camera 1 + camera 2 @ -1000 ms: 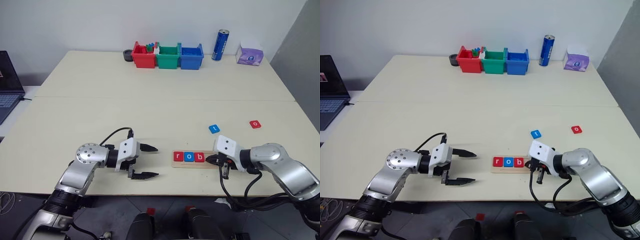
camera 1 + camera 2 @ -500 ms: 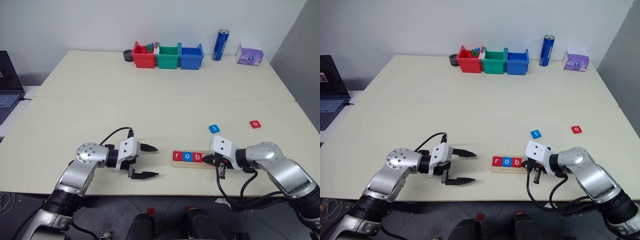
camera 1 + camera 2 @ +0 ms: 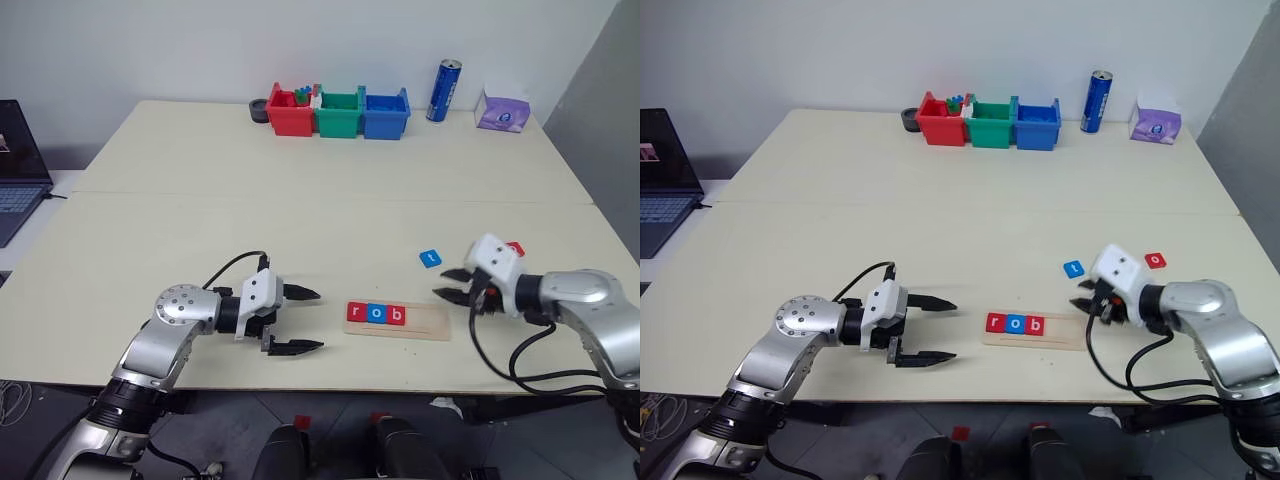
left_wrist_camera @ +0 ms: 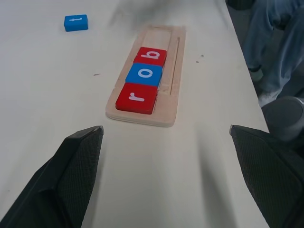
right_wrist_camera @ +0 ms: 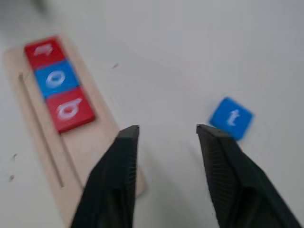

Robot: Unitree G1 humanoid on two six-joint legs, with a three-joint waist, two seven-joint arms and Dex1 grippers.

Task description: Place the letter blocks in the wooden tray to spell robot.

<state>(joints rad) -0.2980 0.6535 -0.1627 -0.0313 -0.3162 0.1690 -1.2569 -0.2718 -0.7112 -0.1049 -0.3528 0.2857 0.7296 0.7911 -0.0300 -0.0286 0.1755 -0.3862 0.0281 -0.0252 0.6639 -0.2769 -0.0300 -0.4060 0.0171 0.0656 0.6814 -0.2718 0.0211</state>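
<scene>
Hovering spread and empty, right pincer [image 3: 452, 283] sits between tray [image 3: 425, 322] and blue t [image 3: 430, 258]; left pincer [image 3: 303, 320] waits spread.

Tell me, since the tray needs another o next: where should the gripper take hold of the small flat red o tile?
The red o tile lies flat on the table, so come from above and pinch two opposite side edges with the right gripper.

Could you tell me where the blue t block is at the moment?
The blue t block lies loose on the table, on the robot's right, just beyond the wooden tray and beside the right gripper.
</scene>
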